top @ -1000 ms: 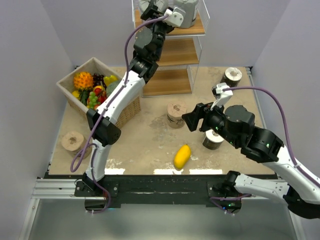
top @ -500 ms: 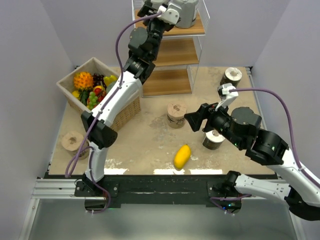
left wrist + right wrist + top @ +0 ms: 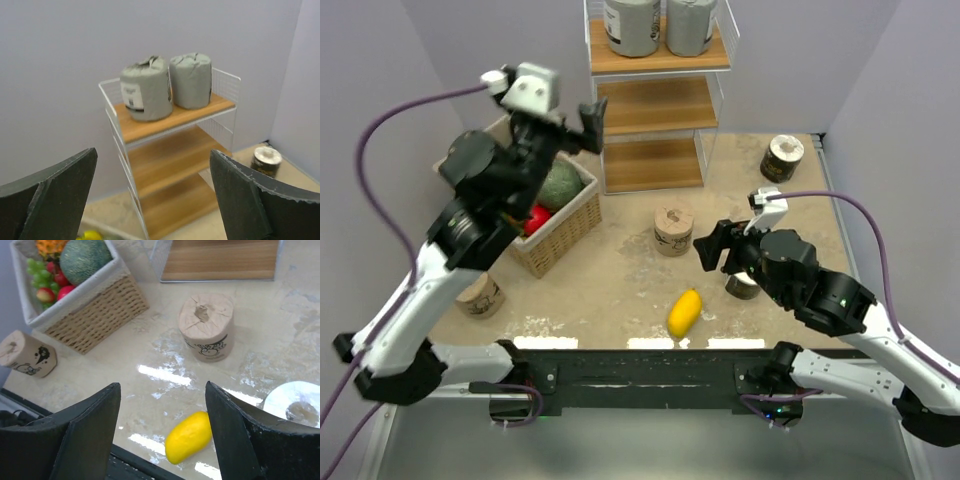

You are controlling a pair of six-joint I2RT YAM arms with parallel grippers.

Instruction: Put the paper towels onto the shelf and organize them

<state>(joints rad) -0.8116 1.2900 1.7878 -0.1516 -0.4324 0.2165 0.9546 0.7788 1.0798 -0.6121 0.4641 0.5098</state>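
Two grey paper towels (image 3: 146, 89), one's label too blurred to read, stood on the shelf's (image 3: 150, 127) top board, tan cartoon-printed rolls (image 3: 206, 326) sat on the surface (image 3: 150, 355), and the left gripper (image 3: 152, 160) and right gripper (image 3: 162, 390) gaped empty.

We list the shelf (image 3: 150, 127): white wire frame, smooth wooden boards. Grey rolls (image 3: 146, 89): crinkled matt wrap; basket (image 3: 95, 310): woven wicker; table (image 3: 150, 390): glossy.

Table (image 3: 620, 270) carried shelf (image 3: 660, 105), basket (image 3: 560, 215), mango (image 3: 684, 312), tan rolls (image 3: 673, 230), dark rolls (image 3: 783, 157); grey rolls (image 3: 632, 25) stood on shelf's top board, upper centre.
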